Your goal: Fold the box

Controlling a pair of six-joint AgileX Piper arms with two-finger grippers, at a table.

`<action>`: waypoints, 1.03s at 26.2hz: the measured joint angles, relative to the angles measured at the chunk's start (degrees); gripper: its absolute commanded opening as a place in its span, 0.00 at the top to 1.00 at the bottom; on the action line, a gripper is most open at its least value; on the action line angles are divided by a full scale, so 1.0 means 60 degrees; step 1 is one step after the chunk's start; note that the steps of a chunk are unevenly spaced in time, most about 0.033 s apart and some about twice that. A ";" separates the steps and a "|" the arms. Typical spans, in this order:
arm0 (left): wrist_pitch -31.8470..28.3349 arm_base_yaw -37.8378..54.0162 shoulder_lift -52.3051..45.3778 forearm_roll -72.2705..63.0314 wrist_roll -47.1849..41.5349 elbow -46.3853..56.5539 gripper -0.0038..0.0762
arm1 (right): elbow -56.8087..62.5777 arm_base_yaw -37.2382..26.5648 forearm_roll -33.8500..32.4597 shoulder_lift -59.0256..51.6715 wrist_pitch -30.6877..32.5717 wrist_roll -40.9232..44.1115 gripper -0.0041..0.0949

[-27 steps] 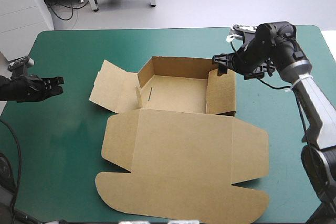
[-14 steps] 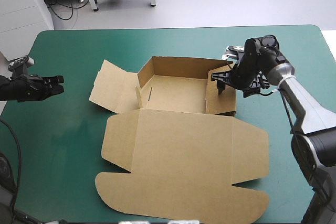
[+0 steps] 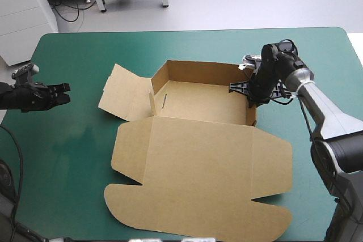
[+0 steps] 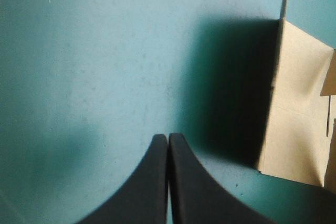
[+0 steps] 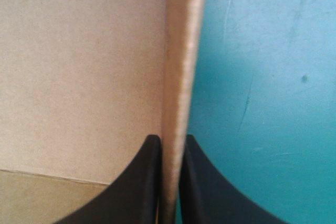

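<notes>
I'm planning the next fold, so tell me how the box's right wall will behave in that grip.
Probably stiff: the right wall stands straight in the right gripper, without bowing. The box looks like light, thin board, so a sideways push may slide the whole sheet.

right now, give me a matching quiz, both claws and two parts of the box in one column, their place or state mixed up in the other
Column one
1. left claw
2. right claw
3. lid
4. left flap

Column two
a. lying flat on the cover, on the near side
b. shut on the right wall of the box
c. shut on nothing, over bare cover beside the box
d. splayed outward, not upright

Pairs: 1-c, 2-b, 3-a, 4-d
</notes>
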 measured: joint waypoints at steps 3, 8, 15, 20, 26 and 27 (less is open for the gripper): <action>0.0000 0.0000 0.0000 0.0000 0.0000 0.0000 0.99 | 0.0000 0.0000 0.0000 0.0000 -0.0045 -0.0061 0.97; 0.0000 0.0000 0.0000 0.0000 0.0000 0.0000 0.99 | 0.0000 0.0000 0.0048 -0.0026 -0.0045 -0.0367 0.97; -0.0173 0.0000 0.0000 -0.0211 0.0009 0.0000 0.99 | 0.0000 0.0000 0.0306 -0.1313 0.0047 -0.0966 0.98; -0.0284 0.0000 0.0000 -0.0131 0.0009 0.0000 0.99 | 0.0000 0.0000 0.0715 -0.3011 0.0148 -0.1363 0.98; -0.0313 0.0000 0.0052 0.0110 0.0018 0.0000 0.99 | 0.0000 0.0000 0.1019 -0.5029 0.0188 -0.1866 0.98; -0.0313 0.0000 0.0076 0.0120 0.0018 0.0000 0.99 | -0.0008 0.0000 0.1026 -0.5211 0.0188 -0.1928 0.98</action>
